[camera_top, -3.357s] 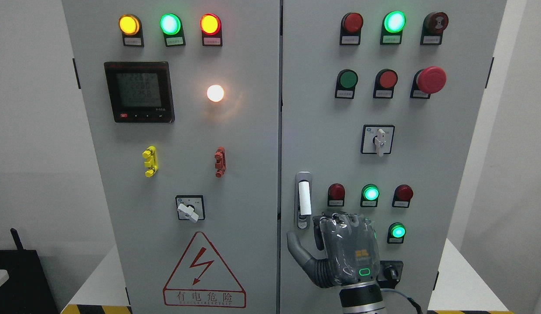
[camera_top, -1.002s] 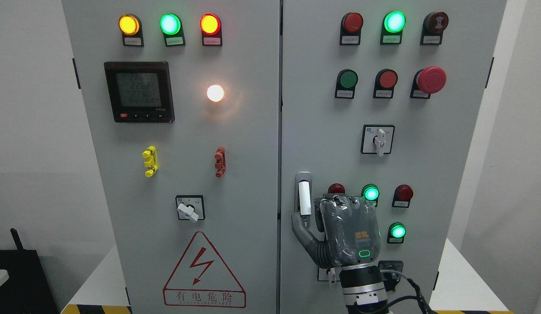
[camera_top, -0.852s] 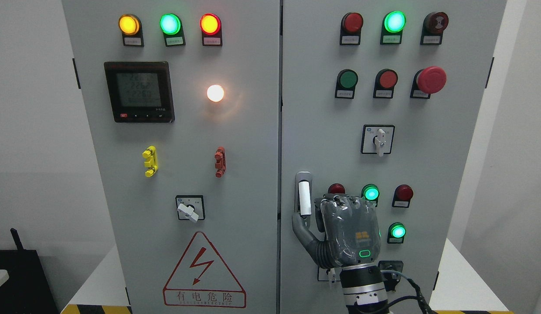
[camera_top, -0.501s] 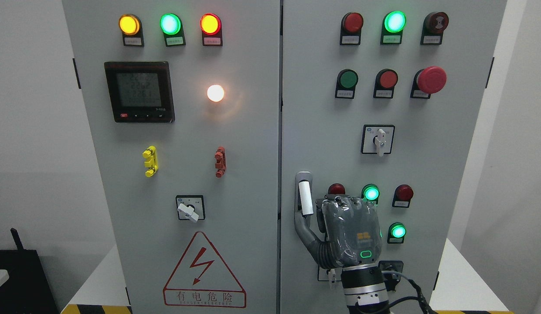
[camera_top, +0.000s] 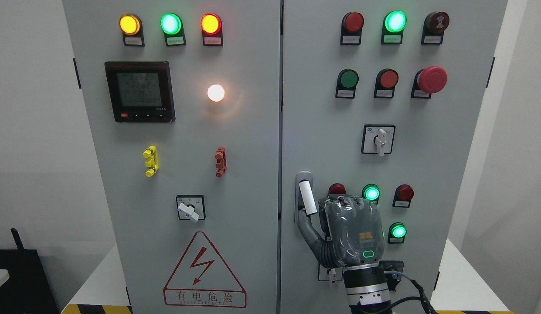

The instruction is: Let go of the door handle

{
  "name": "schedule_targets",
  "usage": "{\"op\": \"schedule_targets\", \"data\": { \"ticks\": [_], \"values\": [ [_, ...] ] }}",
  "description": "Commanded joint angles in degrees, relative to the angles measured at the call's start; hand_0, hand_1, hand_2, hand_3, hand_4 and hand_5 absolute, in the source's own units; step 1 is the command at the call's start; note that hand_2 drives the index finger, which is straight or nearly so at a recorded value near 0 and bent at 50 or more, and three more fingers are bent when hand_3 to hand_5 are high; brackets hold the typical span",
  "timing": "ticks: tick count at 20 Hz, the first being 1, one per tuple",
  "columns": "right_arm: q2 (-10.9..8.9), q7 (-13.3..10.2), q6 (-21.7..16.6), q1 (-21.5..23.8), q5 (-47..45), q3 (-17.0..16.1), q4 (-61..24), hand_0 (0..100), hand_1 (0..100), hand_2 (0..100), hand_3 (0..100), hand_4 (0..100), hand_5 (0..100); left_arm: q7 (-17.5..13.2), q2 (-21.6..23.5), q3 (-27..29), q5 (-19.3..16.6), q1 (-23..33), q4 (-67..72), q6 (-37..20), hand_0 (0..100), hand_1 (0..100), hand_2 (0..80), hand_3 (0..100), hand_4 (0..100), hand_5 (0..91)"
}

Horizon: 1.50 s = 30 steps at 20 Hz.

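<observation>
Right hand – glossy grey shell, fingers curled, thumb just beneath lower end of white cylindrical door handle – handle tilted off vertical.

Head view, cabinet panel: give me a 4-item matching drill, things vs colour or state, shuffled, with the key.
Things:
1. mushroom button
2. door handle
3. clip on the left door
4. lamp beside the meter

Colour or state:
A. yellow
B. lit white
C. white grip, lower end swung out to the right, right hand's thumb just beneath it
D. red, sticks out from the panel

Pairs: 1-D, 2-C, 3-A, 4-B
</observation>
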Motion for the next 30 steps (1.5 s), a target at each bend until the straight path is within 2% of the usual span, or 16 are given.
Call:
{"op": "schedule_targets", "data": {
  "ticks": [1, 30],
  "values": [
    [-0.08, -0.1, 0.0, 0.1, -0.2, -1.2, -0.1, 55, 57, 100, 100, 100, 99, 0.0, 0.0, 0.0, -1.6, 0.0, -0.5, 0.0, 12, 39, 0.0, 0, 0, 0.0],
    [-0.34, -0.2, 0.0, 0.0, -0.4, -2.5, -0.5, 56, 55, 100, 100, 100, 99, 0.0, 0.0, 0.0, -1.6, 0.0, -0.5, 0.0, 12, 39, 0.0, 0, 0, 0.0]
  ]
}}
